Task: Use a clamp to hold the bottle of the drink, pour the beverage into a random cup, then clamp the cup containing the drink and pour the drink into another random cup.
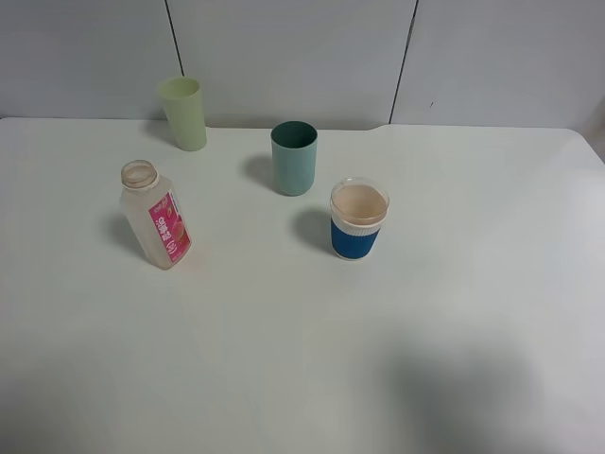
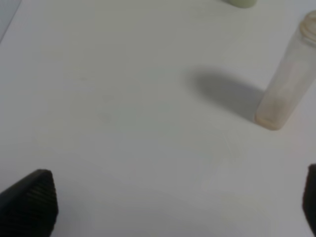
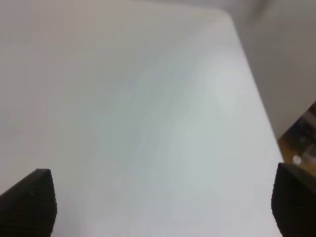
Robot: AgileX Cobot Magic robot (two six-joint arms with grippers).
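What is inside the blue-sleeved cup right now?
The blue-sleeved cup shows a pale peach-beige surface near its rim, probably drink. How deep it goes is hidden by the sleeve. The bottle stands uncapped and looks almost empty.

From the high camera I see neither arm at all. My left wrist picture crops the bottle [image 2: 287, 84] at the edge, mouth partly lost, label facing away, and only a sliver of the pale green cup [image 2: 241, 2] shows at the border. The left hand [image 2: 177, 202] shows only two finger tips [image 2: 30, 200] at the corners; likewise the right hand [image 3: 163, 205]. I cannot read the bottle's label print.
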